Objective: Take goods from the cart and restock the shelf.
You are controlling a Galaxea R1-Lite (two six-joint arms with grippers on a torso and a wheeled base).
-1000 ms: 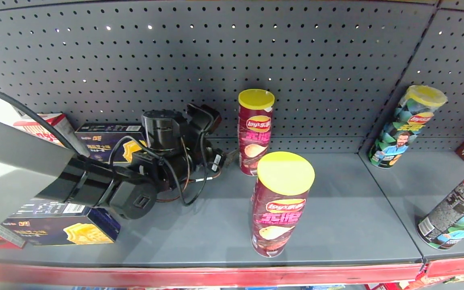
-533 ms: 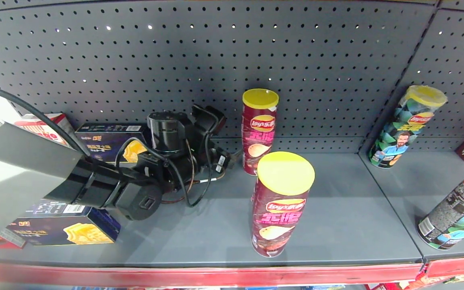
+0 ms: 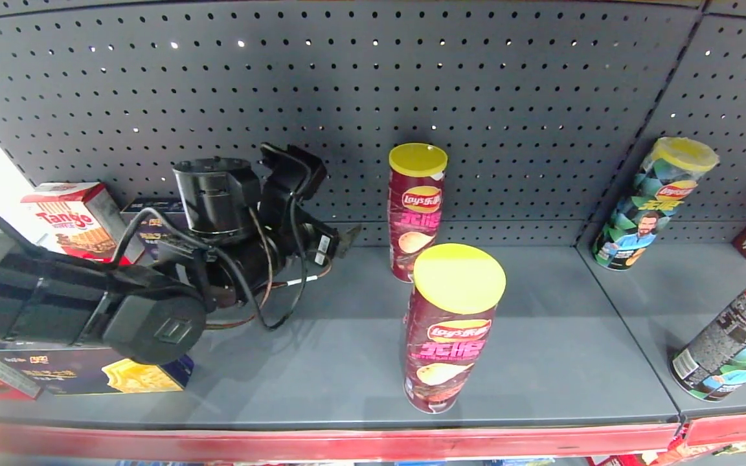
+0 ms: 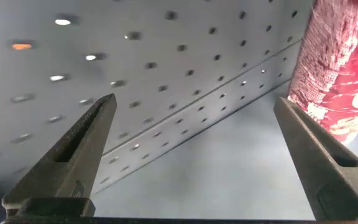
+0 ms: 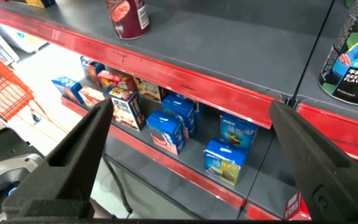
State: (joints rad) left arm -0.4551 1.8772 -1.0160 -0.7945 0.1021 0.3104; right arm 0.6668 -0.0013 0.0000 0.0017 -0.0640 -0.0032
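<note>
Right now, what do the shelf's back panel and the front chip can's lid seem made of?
Back panel: likely painted sheet metal, matte grey, punched with even rows of holes. Lid on the front chip can: probably plastic, smooth flat yellow with a thin rim.

Two red chip cans, two green-patterned cans, two dark blue boxes, two wafer boxes

The left gripper hangs over a grey shelf near the rear chip can; the front chip can stands upright, boxes at far left.
</note>
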